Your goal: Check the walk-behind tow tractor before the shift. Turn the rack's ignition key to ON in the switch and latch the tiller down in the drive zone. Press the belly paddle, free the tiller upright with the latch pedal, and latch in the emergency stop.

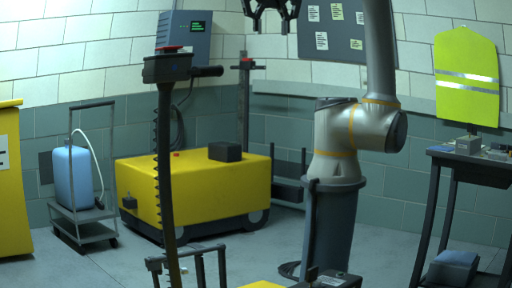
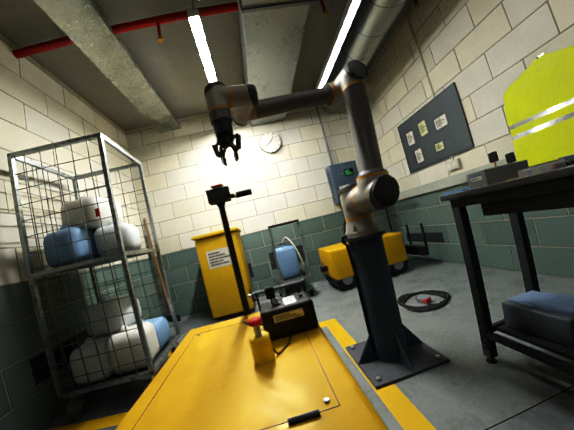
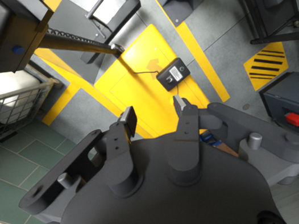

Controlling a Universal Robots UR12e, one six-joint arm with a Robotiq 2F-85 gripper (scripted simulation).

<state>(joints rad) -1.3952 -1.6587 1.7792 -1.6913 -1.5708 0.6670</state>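
Note:
The tow tractor's tiller [image 1: 166, 168] [image 2: 232, 250] stands upright, its black head [image 1: 170, 68] [image 2: 220, 194] [image 3: 17, 31] carrying a red paddle on top and a handle grip pointing sideways. At its foot on the yellow tractor deck [image 2: 240, 375] [image 3: 147, 85] sits the black switch box [image 2: 289, 314] [image 3: 172, 74] [image 1: 332, 279]. The emergency stop [image 2: 260, 340] with its red button stands on the deck nearer the second side camera. My gripper [image 1: 272, 22] [image 2: 226, 155] [image 3: 155, 109] hangs high above and beside the tiller head, open and empty.
A wire cage [image 2: 85, 260] of containers stands beside the deck. A second yellow tractor [image 1: 196, 188] and a cart with a blue jug [image 1: 76, 180] are against the wall. A dark table [image 1: 472, 160] stands to the right, and my arm's pedestal [image 2: 380, 305] is beside the deck.

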